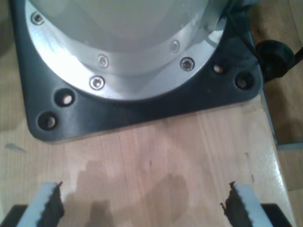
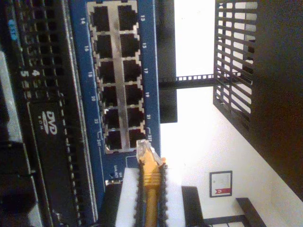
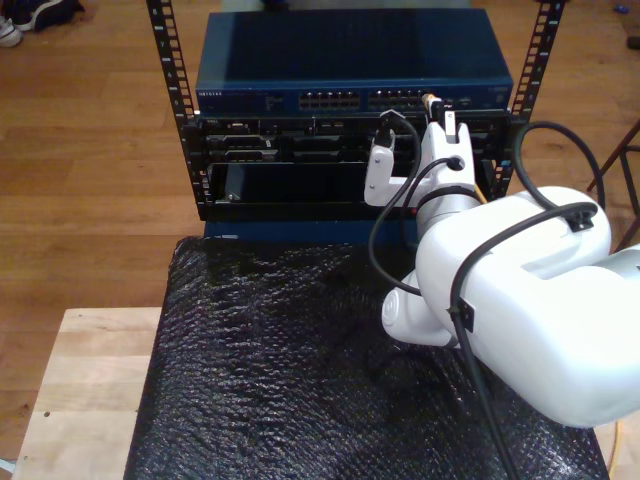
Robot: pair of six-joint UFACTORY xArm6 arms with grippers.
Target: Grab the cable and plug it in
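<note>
The orange-yellow cable [image 2: 150, 184] runs between the pads of my second gripper [image 2: 150, 176], which is shut on it. Its clear plug [image 2: 143, 149] sticks out past the fingertips. The plug tip lies just off the end of the port block [image 2: 116, 80] on the blue switch [image 2: 152, 61], beside the last socket. In the exterior view the white arm reaches up to the switch [image 3: 350, 60], with my second gripper [image 3: 441, 112] and the cable [image 3: 432, 100] at the ports toward that view's right. My first gripper [image 1: 144, 208] is open over bare wood, holding nothing.
A black-and-aluminium robot base [image 1: 132, 71] bolted to the wooden table [image 1: 165, 156] stands ahead of my first gripper. Under the switch the rack holds black units, one with a DVD drive [image 2: 47, 123]. A black bubble-wrap mat [image 3: 280, 360] covers the table before the rack.
</note>
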